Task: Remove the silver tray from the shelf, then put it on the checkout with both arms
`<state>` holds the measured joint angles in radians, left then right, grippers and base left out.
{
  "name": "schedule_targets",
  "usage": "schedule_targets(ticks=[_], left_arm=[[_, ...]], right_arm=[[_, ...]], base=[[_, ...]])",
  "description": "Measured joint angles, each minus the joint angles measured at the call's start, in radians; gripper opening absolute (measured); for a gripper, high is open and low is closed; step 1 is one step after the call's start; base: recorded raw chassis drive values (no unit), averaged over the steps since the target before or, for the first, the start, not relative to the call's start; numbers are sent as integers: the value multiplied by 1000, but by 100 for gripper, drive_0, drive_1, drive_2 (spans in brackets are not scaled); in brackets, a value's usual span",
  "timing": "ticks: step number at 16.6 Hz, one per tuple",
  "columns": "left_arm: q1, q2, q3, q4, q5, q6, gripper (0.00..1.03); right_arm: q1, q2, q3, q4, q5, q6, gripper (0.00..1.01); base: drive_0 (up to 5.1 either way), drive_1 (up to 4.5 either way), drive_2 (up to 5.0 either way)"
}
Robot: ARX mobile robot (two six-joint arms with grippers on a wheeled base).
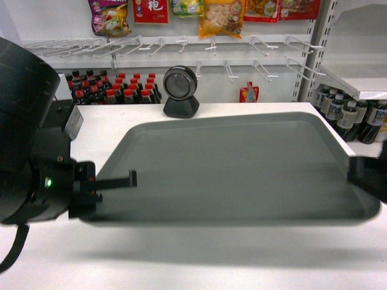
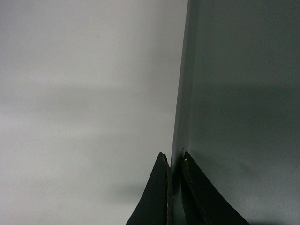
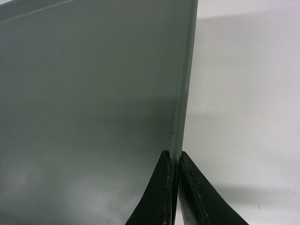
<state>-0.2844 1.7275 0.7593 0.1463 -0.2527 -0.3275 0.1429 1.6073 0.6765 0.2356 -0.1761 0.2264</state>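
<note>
Holding: silver tray (image 1: 242, 169), gripped at both short ends, above the white bench (image 1: 181, 260) with a shadow beneath it.
Tray position: centre of the head view, flat side up.
Left gripper (image 2: 174, 161): at 9 o'clock of the tray, fingers (image 2: 159, 197) pinching the tray's left rim.
Right gripper (image 3: 172, 157): at 3 o'clock, fingers pressed on the tray's right rim; only a dark part shows in the head view.
Bench: spreads under and around the tray.
Background: black scanner (image 1: 181, 92) at 12 o'clock, bottles (image 1: 112, 89) at 11 o'clock, snack packets (image 1: 222, 17) hanging above.
</note>
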Motion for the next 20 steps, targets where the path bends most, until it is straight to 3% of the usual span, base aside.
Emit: schedule_targets(ticks=[5,7,11,12,15,18,20], left_arm=[[87,167,190,36,82,78,3],[99,224,231,24,95,84,3],[109,317,247,3,68,81,3],[97,339,246,11,59,78,3],[75,351,247,3,34,72,3],[63,370,260,-10,16,47,18],[49,378,261,-11,10,47,33]], right_arm=[[7,253,226,10,-8,-13,2],[14,331,275,2,7,-13,2],[56,440,303,14,59,-22,2],[71,471,314,2,94,-47,2],[83,499,321,2,144,-69,3],[94,501,315,14,169,-127,21],[100,501,312,53,201,-143,36]], base=[[0,0,0],[0,0,0],[0,0,0],[0,0,0],[0,0,0],[0,0,0],[0,0,0]])
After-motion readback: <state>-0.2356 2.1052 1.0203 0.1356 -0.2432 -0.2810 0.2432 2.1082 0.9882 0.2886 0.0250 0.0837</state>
